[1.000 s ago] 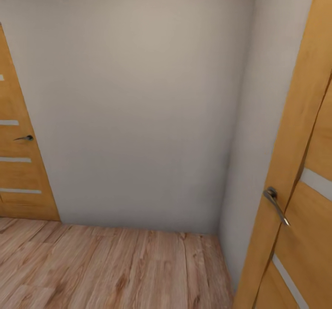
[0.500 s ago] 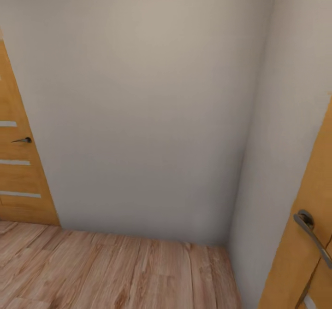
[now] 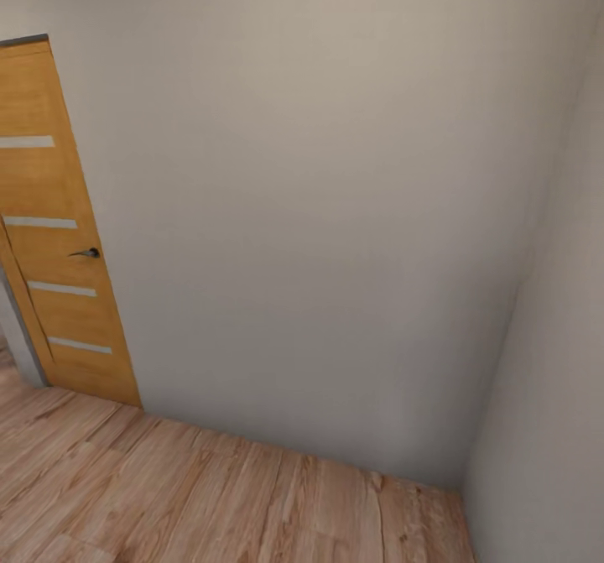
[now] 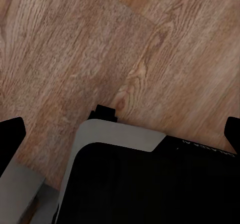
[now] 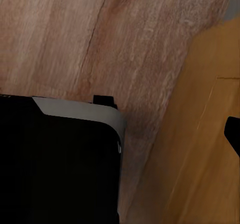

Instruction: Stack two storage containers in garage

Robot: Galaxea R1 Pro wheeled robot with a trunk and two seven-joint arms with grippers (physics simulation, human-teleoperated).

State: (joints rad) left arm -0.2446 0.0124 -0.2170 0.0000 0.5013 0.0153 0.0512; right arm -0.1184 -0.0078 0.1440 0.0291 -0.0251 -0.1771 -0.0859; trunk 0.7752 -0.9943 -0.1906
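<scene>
The two storage containers are out of view. In the left wrist view my left gripper (image 4: 120, 133) is open, its black fingertips (image 4: 10, 134) at the picture's two side edges and nothing between them. It hangs over light wood plank flooring (image 4: 75, 43) and my own black and grey base (image 4: 150, 184). My right gripper (image 5: 120, 131) is also open and empty, with one black fingertip (image 5: 233, 133) showing at the frame edge, close beside an orange wooden door panel (image 5: 200, 149).
A plain white-grey wall (image 3: 319, 211) stands ahead and meets a side wall (image 3: 554, 395) at a corner on the right. At the left is a light wooden door (image 3: 59, 236) with four frosted strips and a lever handle (image 3: 84, 252). Light plank floor (image 3: 210, 504) runs along the bottom.
The whole head view has shifted, so the camera moved: the near door and handle at the right slid out of the picture, and the left door shows more fully, top included.
</scene>
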